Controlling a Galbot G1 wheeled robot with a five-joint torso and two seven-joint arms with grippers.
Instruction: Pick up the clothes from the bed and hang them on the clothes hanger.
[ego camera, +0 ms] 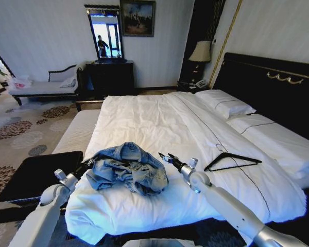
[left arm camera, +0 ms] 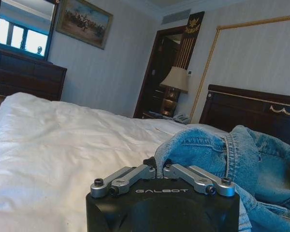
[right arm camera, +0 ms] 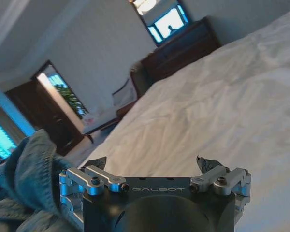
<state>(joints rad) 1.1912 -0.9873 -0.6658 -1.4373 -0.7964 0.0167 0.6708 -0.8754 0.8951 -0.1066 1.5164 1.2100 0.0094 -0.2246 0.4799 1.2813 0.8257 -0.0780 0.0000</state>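
My two grey arms reach out low in front of me, one on each side of a crumpled blue denim jacket (ego camera: 127, 168). The jacket lies in a heap on the near part of the big bed with white sheets (ego camera: 159, 123), close to the foot edge.

My left pincer (ego camera: 88, 163) is at the left side of the jacket. In the left wrist view my left pincer (left arm camera: 156, 172) is pressed tight together, and a fold of the blue cloth (left arm camera: 217, 154) is caught between its tips. So it has hold of the jacket's edge.

My right pincer (ego camera: 165, 157) is at the right side of the jacket, just beside it. In the right wrist view my right pincer (right arm camera: 152, 163) is wide open, and there is nothing between its tips. The blue cloth (right arm camera: 26, 179) sits next to one side of it. I cannot tell if it touches.

The thin black coat hanger shaped like a triangle (ego camera: 232, 161) lies flat on the white bed, to the right of my right arm. It is near the jacket but apart from it.

White pillows (ego camera: 224, 103) rest on the right side of the bed, against the tall black headboard with gold trim (ego camera: 278, 85).
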